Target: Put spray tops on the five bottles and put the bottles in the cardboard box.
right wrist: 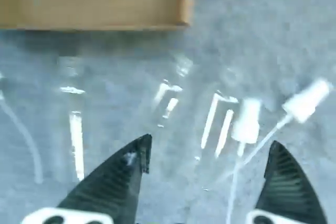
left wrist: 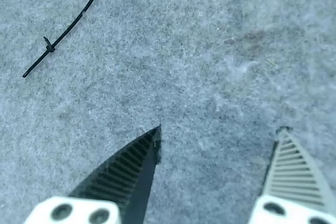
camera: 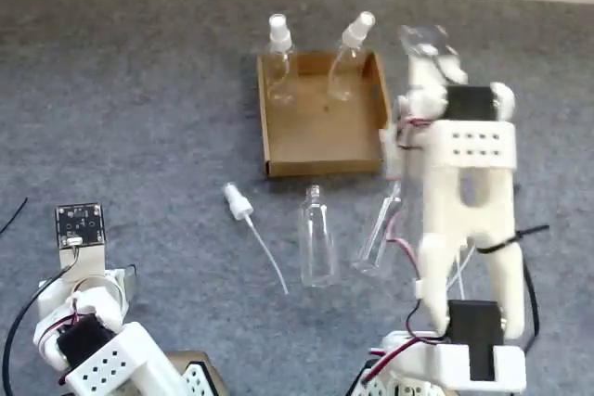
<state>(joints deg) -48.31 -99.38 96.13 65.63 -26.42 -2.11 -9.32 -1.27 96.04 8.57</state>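
Note:
The cardboard box [camera: 320, 136] lies at the table's far middle with two capped bottles [camera: 278, 67] [camera: 346, 62] in it. In front of it an uncapped clear bottle [camera: 317, 243] lies on its side, and a second one [camera: 379, 234] lies beside my right arm [camera: 464, 173]. A loose spray top [camera: 239, 203] with its long tube lies left of them. My right gripper [right wrist: 207, 153] hangs open above the clear bottles [right wrist: 168, 98], with two spray tops [right wrist: 247, 121] [right wrist: 307, 100] lying beyond one finger and the box edge [right wrist: 94, 3] farther off. My left gripper [left wrist: 220, 132] is open over bare carpet.
Grey carpet covers the table. A thin black cable [left wrist: 68, 27] lies on it near my left gripper. My left arm [camera: 83, 322] sits at the near left corner, far from the bottles and box.

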